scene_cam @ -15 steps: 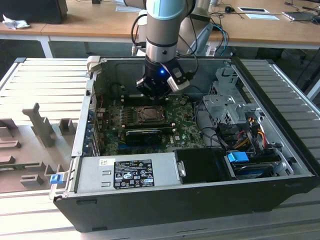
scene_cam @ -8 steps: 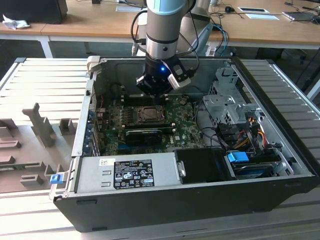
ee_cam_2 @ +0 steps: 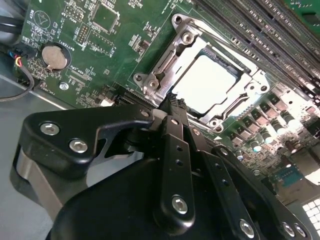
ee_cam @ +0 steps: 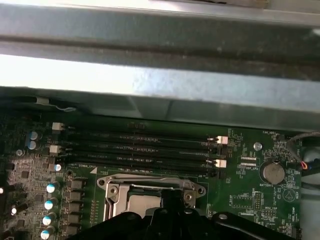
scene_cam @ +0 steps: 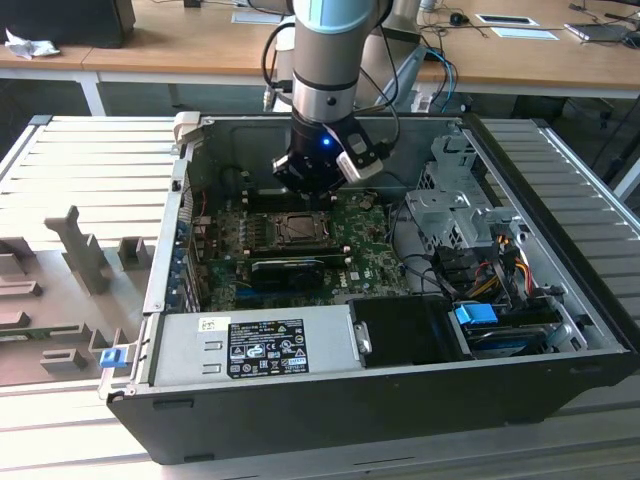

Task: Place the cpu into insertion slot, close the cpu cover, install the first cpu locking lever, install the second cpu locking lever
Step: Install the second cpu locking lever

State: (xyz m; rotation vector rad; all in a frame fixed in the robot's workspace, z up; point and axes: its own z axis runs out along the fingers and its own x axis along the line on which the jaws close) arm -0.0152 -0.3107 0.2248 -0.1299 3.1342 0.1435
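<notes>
Already the cpu sits flat in its socket on the motherboard, just ahead of my fingers, with the cpu cover down around it as a frame. I judge both light but fragile: the chip is stiff and slick, the cover thin sheet metal best pushed at its edge. The fingers are closed on nothing; they hover close above the socket's near edge. Beyond them memory slots and the case wall leave little room.
</notes>
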